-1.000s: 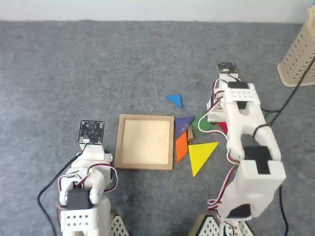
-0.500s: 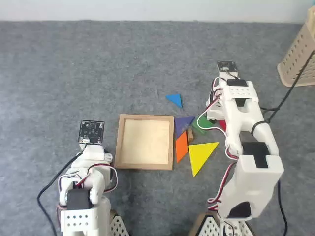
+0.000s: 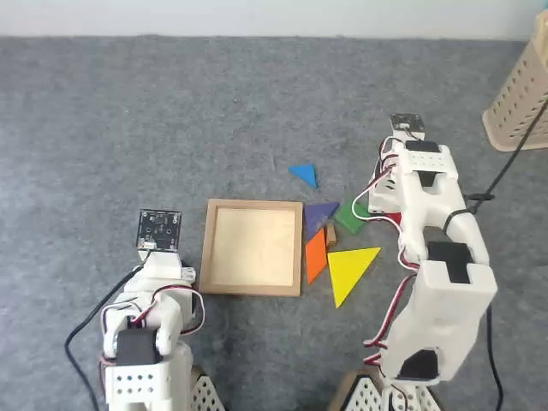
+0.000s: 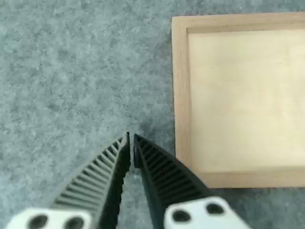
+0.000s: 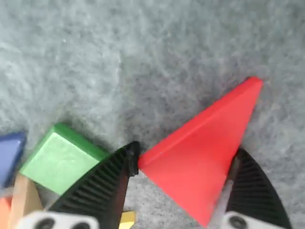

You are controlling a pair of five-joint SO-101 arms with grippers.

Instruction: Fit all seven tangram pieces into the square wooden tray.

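The square wooden tray [image 3: 253, 247] lies with nothing in it on the grey carpet. To its right lie a blue triangle [image 3: 303, 175], a purple triangle [image 3: 321, 211], a green square [image 3: 351, 216], an orange piece [image 3: 316, 254], a yellow triangle [image 3: 349, 270] and a small wooden piece [image 3: 330, 233]. My right gripper [image 5: 186, 160] is shut on the red triangle [image 5: 205, 143], one finger at each side, with the green square [image 5: 59, 162] close by. The right arm [image 3: 424, 184] covers most of the red triangle from above. Beside the tray's rim [image 4: 181, 95], my left gripper [image 4: 131, 139] is shut on nothing.
A beige perforated basket [image 3: 522, 94] stands at the far right edge. The left arm [image 3: 154, 291] rests at the tray's near left. Bare carpet stretches beyond and to the left of the tray.
The right arm has shifted right and slightly away from the pieces. A bit of the red triangle still shows beside it, and more of the green square shows. The left arm is still.
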